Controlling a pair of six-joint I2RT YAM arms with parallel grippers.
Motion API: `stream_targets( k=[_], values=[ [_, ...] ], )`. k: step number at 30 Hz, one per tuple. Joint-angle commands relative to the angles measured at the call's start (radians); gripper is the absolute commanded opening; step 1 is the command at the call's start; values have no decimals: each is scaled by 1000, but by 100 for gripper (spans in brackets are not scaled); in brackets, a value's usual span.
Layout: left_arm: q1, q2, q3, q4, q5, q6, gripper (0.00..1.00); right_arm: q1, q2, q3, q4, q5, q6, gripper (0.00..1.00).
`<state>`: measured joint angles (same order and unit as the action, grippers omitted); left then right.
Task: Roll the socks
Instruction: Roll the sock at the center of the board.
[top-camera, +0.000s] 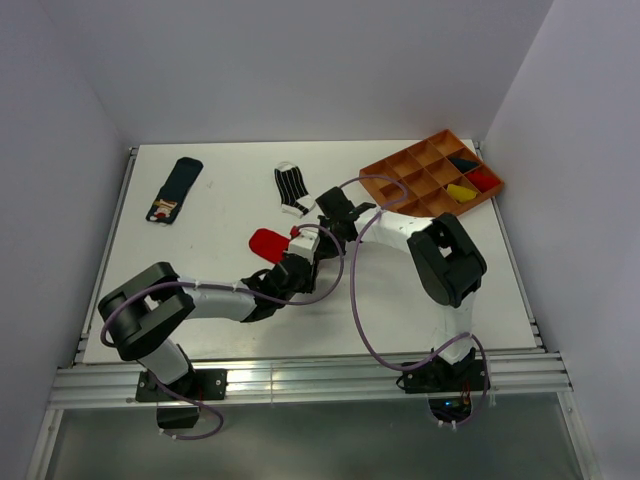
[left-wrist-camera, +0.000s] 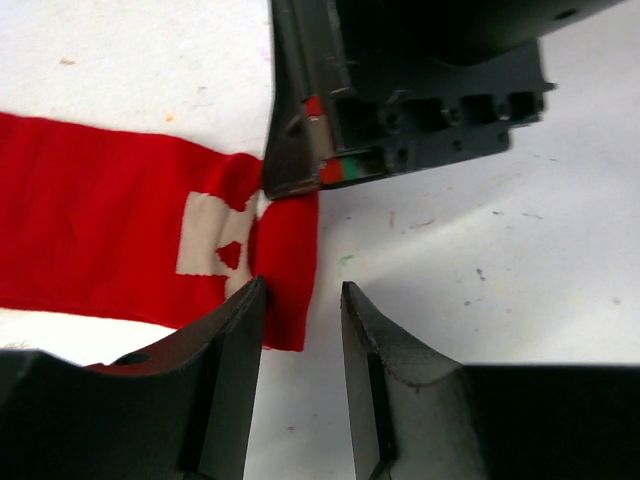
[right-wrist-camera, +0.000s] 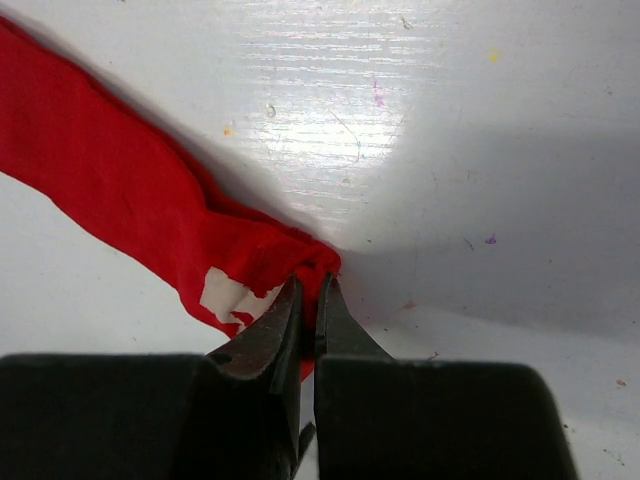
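The red sock (left-wrist-camera: 100, 220) is lying flat near the middle of the tabletop (top-camera: 200, 250), with its right end bunching over on itself. The right end effector (right-wrist-camera: 310, 285) is pinching that folded end, its jaws nearly closed on the fabric, probably to hold the first turn of the roll in place. The left end effector (left-wrist-camera: 300, 290) is standing half open just beside it. Its jaws are straddling the fold's edge without gripping, seemingly positioned to tuck or take the fold. The striped sock (top-camera: 292, 188) and the navy sock (top-camera: 175, 190) are lying farther back, not yet rolled.
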<state>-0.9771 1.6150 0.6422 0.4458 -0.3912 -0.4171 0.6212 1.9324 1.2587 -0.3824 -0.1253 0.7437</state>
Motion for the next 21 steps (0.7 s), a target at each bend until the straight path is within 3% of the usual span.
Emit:
stream_targets(
  k=[1, 11, 14, 17, 18, 19, 21],
  values=[
    [-6, 8, 16, -30, -81, -25, 41, -5, 19, 41, -1, -10, 13, 0],
    [-6, 49, 42, -53, -69, -17, 40, -6, 19, 41, -1, -19, 19, 0],
    [-8, 51, 40, -53, -66, -18, 36, -6, 25, 45, -3, -20, 22, 0],
    [-8, 52, 45, -62, -72, -28, 22, -6, 22, 44, -1, -25, 25, 0],
    [-6, 48, 45, -64, -74, -31, 6, -6, 19, 42, 2, -27, 25, 0],
    [-5, 40, 42, -65, -72, -43, 0, -6, 16, 38, 10, -31, 26, 0],
    [3, 34, 30, -62, -55, -60, 0, -8, 1, 16, 28, -43, 37, 1]
  ],
)
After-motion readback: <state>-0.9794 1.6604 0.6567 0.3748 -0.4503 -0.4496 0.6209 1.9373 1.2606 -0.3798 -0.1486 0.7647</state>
